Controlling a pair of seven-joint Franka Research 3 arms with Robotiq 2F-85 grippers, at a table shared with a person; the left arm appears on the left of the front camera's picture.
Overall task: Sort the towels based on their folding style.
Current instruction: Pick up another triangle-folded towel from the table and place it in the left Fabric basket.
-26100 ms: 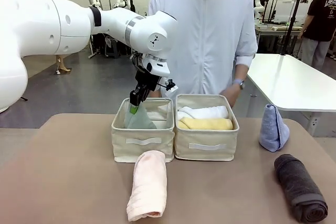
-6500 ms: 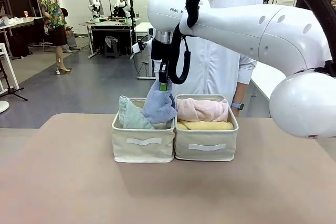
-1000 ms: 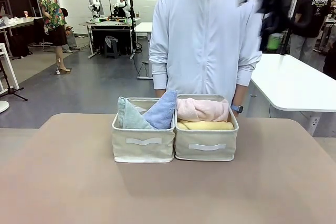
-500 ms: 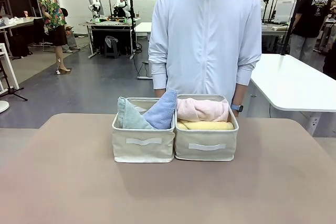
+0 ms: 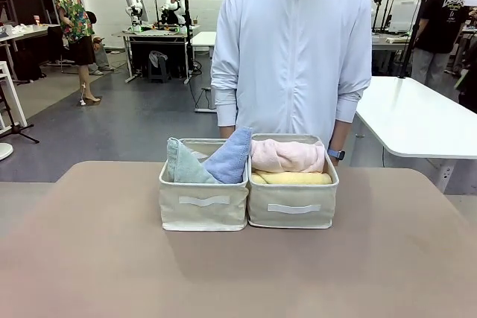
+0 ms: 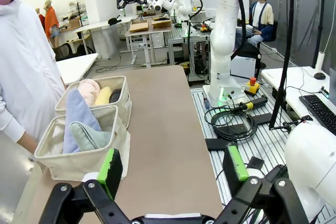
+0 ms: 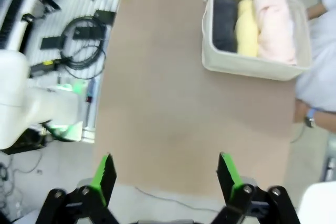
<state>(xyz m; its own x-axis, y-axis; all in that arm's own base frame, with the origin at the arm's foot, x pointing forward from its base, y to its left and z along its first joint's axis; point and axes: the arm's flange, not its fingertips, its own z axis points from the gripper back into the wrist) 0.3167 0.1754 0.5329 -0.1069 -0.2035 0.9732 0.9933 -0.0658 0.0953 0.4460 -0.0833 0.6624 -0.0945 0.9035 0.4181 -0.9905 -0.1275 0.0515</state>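
In the centre of the front view, two beige fabric bins stand side by side, touching, on the brown table (image 5: 89, 258). The left beige fabric bin (image 5: 203, 210) holds two cone-folded terry towels: a sage-green cone towel (image 5: 182, 169) toward its left side and a light-blue cone towel (image 5: 229, 158) leaning against it on the right, both tips rising above the rim. The right beige fabric bin (image 5: 292, 210) holds rolled towels: a pale pink rolled towel (image 5: 287, 156) lies on top at the back and a yellow rolled towel (image 5: 292, 178) lies in front of it, just under the rim. A person in a pale blue zip jacket (image 5: 294, 42) stands directly behind the bins at the top centre of the frame, arms hanging down, a wristwatch (image 5: 337, 154) beside the right bin's far corner.

In the upper right of the right wrist view, that same bin shows three rolls lying parallel: a dark grey rolled towel (image 7: 225, 17), then the yellow one, then the pink one.

The left gripper (image 6: 170, 166) fills the bottom of the left wrist view, its green-padded fingers spread wide with nothing between them, and the bins sit at the middle left. The right gripper (image 7: 164, 172) sits at the bottom of the right wrist view, likewise spread wide and empty, above the bare table.
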